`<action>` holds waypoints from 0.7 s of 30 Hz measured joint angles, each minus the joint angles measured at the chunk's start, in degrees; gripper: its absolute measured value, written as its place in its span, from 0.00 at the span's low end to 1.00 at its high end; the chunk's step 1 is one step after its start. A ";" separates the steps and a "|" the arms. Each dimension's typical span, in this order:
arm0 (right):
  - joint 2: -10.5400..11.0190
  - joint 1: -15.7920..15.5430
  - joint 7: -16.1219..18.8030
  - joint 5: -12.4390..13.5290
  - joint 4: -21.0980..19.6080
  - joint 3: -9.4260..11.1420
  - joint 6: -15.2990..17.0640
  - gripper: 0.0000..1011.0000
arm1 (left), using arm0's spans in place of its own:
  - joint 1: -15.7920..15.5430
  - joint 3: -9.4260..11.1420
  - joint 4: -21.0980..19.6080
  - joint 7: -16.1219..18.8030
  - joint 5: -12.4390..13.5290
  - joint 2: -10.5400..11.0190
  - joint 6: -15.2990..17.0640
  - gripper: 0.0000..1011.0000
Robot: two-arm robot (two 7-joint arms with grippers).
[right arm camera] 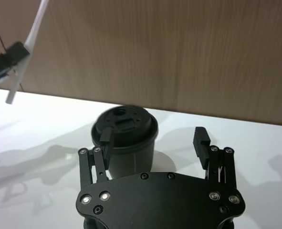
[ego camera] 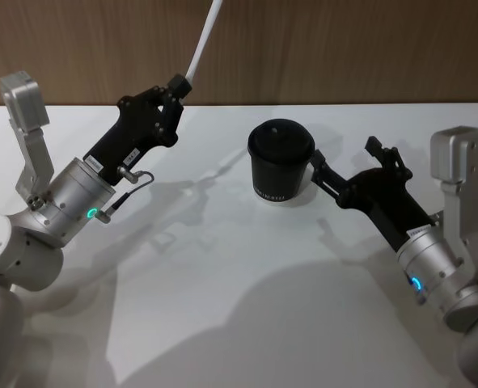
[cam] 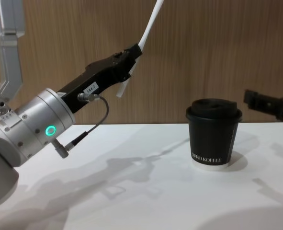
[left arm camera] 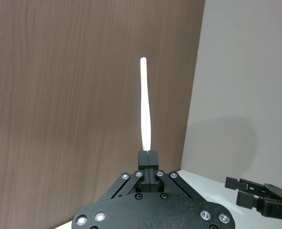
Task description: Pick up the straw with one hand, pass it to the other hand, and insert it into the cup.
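Cut off: I lose the straw's upper end past the top edge in the head and chest views; the left wrist view gives me its whole tip
Hard to make out: the right gripper runs off the chest view's right edge
Straw axis: tilted, top leaning up and toward the robot's right, a short stub poking out below the fingers
Straw place: in the air, left of the cup and above it
Left gripper: clamped tight on the straw near its lower end
Right gripper: spread wide, holding nothing, just right of the cup
Cup: upright on the white table, lid on
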 joint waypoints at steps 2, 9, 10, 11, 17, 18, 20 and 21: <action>-0.14 0.33 0.72 0.85 -0.48 0.05 0.53 0.99 | -0.60 0.01 1.41 -1.54 -0.95 -0.22 -0.67 0.00; -0.62 2.01 3.10 3.24 -1.78 -0.12 1.98 0.99 | -1.60 0.25 3.72 -4.32 -2.66 -0.42 -2.15 0.00; -0.66 2.20 3.26 3.40 -1.87 -0.19 2.06 0.99 | -1.68 0.30 3.90 -4.53 -2.82 -0.43 -2.33 0.00; -0.78 2.62 3.74 3.89 -2.02 -0.30 2.32 0.99 | -1.77 0.38 4.09 -4.92 -3.01 -0.42 -2.62 0.00; -1.16 4.15 5.15 5.29 -2.34 -0.84 2.80 0.99 | -1.91 0.72 4.34 -6.10 -3.54 -0.31 -3.65 0.00; -1.27 4.65 5.59 5.66 -2.39 -1.03 2.93 0.99 | -1.91 0.72 4.34 -6.10 -3.54 -0.31 -3.65 0.00; -1.39 5.08 5.96 6.06 -2.42 -1.20 3.06 0.99 | -1.92 0.82 4.34 -6.36 -3.67 -0.26 -3.93 0.00; -1.45 5.29 6.14 6.26 -2.43 -1.27 3.15 0.99 | -1.93 0.88 4.34 -6.52 -3.73 -0.21 -4.09 0.00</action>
